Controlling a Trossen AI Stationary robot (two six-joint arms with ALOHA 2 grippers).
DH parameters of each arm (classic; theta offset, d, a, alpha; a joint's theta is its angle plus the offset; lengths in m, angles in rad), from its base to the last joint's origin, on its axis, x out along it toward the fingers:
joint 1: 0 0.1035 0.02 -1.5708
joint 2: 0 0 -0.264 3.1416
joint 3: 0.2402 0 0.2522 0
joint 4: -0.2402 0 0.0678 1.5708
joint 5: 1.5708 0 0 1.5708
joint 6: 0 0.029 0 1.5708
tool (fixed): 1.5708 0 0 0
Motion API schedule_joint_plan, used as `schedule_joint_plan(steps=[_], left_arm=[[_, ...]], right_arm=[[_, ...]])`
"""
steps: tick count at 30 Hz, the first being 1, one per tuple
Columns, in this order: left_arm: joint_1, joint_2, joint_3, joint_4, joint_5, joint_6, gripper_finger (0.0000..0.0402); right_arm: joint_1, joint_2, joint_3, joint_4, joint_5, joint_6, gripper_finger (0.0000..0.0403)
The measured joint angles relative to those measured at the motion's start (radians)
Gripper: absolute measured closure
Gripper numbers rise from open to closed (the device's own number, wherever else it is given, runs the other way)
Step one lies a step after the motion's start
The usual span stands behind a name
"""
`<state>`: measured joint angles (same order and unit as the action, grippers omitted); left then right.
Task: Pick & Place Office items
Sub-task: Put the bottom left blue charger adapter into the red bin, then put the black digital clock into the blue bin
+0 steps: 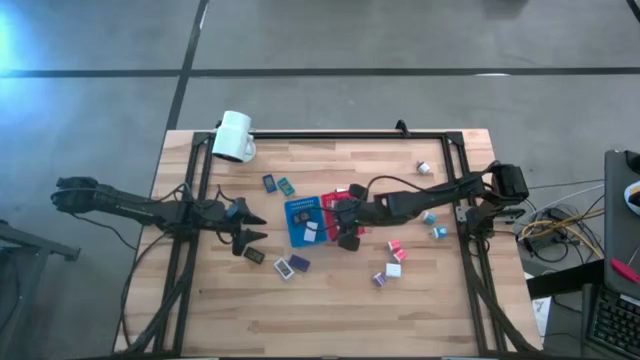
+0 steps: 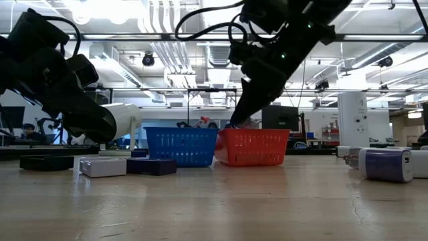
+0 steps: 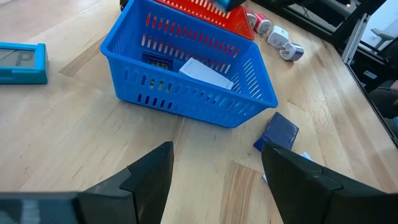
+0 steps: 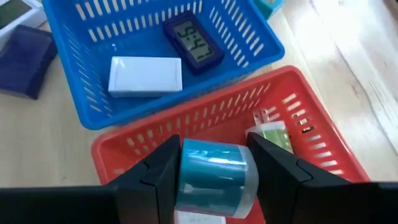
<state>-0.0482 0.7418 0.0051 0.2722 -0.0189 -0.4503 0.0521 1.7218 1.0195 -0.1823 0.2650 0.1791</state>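
The blue tray (image 1: pixel 300 222) and the red tray (image 1: pixel 332 203) stand side by side mid-table. The blue tray (image 4: pixel 93 99) holds a white flat piece (image 4: pixel 146 74) and a dark blue piece with a display (image 4: pixel 193 42). A green-and-white piece (image 4: pixel 273 134) lies in the red tray (image 4: pixel 311 143). My right gripper (image 4: pixel 214 146) hovers over the red tray, shut on a teal-and-white piece (image 4: pixel 214 171). My left gripper (image 3: pixel 216 149) is open, just left of the blue tray (image 3: pixel 186 93), with a dark blue piece (image 3: pixel 278 130) on the table near it. My right gripper pinches the teal-and-white piece between its two fingers, on its two opposite sides (image 4: pixel 186 168). The fingers come from above, slanting down. The piece is lifted clear, above the near wall of the red tray.
More small pieces lie on the table right of the trays (image 1: pixel 393 268) (image 1: pixel 430 216) (image 1: pixel 425 167) and left of them (image 1: pixel 270 183) (image 1: pixel 290 266) (image 1: pixel 254 255). A teal flat piece (image 3: pixel 22 62) lies by the blue tray. A white mug (image 1: pixel 233 136) sits at the far-left corner.
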Motion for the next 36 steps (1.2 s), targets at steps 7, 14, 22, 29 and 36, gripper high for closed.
schedule_joint_plan(steps=[7, 14, 22, 29, 36], left_arm=[[0.0, 0.0, 0.0, 0.0, 0.0, -0.001, 0.0152], [0.0, 0.0, 0.0, 0.0, -0.001, -0.002, 0.0152], [0.0, 0.0, 0.0, 0.0, -0.003, -0.003, 0.0152], [0.0, 0.0, 0.0, 0.0, -0.003, -0.003, 0.0152], [0.0, 0.0, 0.0, 0.0, -0.003, -0.001, 0.0152]], right_arm=[[-0.005, 0.0, -0.034, 0.017, 0.001, 0.013, 0.0248], [-0.005, 0.0, -0.065, 0.057, 0.005, 0.018, 0.0248], [-0.005, 0.001, -0.098, 0.068, -0.052, 0.027, 0.0202], [-0.005, 0.001, -0.077, 0.07, -0.083, 0.026, 0.0131], [-0.005, -0.004, -0.035, 0.013, -0.088, -0.018, 0.0085]])
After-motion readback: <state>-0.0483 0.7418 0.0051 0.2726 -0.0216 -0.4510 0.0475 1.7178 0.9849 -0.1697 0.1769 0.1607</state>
